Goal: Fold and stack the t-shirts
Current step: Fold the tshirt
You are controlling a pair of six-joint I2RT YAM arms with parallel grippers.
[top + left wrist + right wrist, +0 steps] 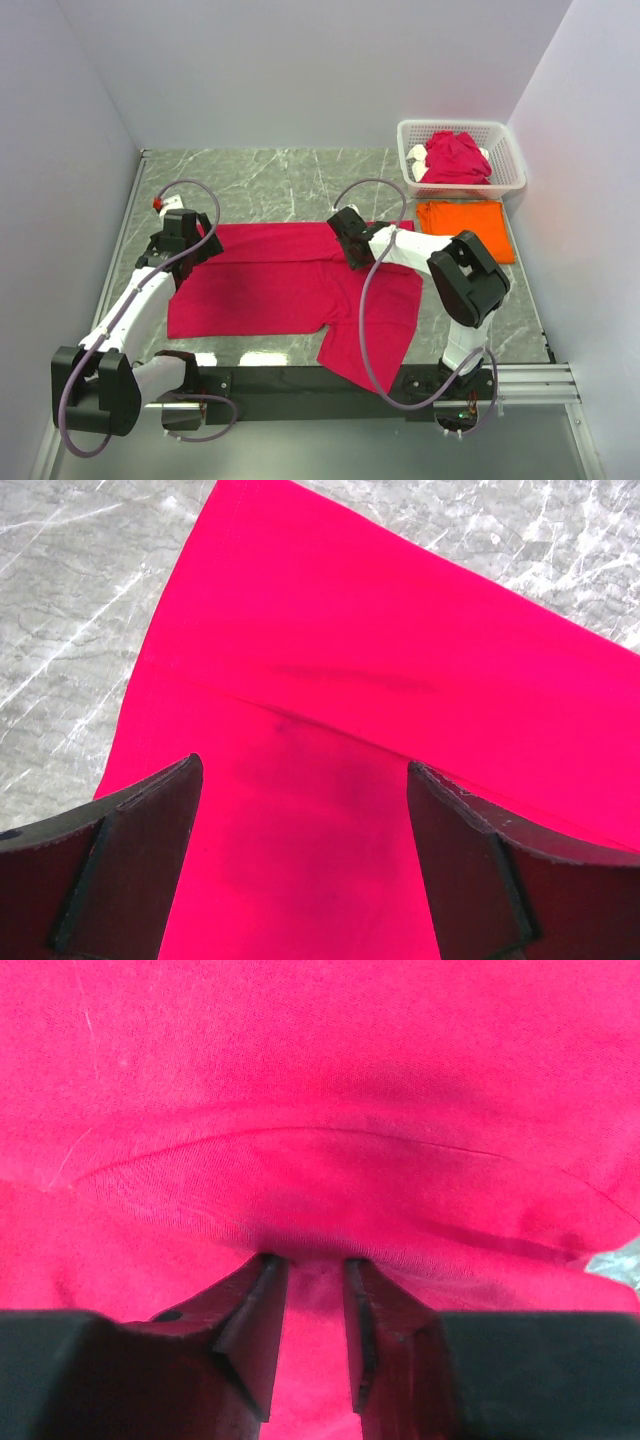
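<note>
A crimson-pink t-shirt (290,285) lies spread flat in the middle of the table. My left gripper (197,243) hovers over its far left corner, with its fingers (150,820) wide open above the cloth (330,680) and nothing between them. My right gripper (352,240) is down on the shirt, short of its far edge. Its jaws are nearly together, and a ridge of crimson cloth (320,1270) is bunched between the tips. A folded orange t-shirt (465,228) lies at the far right. More crimson shirts (455,157) are piled in the basket.
A white lattice basket (505,180) stands at the far right corner, just behind the orange shirt. Grey walls close in the table on the left, back and right. Bare marble (270,185) shows behind the spread shirt. A black rail runs along the near edge.
</note>
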